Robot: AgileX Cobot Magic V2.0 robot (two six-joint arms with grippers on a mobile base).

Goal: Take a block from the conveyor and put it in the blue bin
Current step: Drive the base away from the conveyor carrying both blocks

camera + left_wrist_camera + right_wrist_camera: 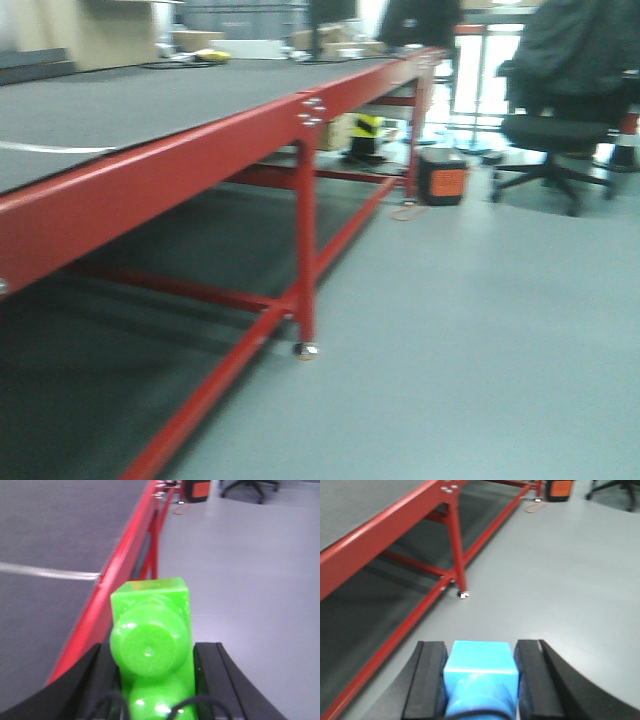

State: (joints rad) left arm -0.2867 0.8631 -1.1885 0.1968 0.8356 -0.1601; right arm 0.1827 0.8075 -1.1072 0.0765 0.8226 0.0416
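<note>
Left gripper [150,655] is clamped on the green block [150,625]. Its black fingers [102,675] press both sides, so the grab part looks done to me. The block's long axis runs straight out along the gripper, squarish end poking forward and rounded studs facing the wrist camera. Just beyond that end is the conveyor [55,535]'s red frame [120,565], with grey belt to the left and open floor [250,580] to the right.

Right gripper [480,672] is closed on a blue block [479,662] of its own, hanging over the floor beside the frame's leg.

The move now turns on which way the blue bin lies from the left gripper, and no view shows the bin. The front view gives only the conveyor, an office chair [555,130] and floor, with neither gripper nor block in it. Only the wrist views show what's being held.
</note>
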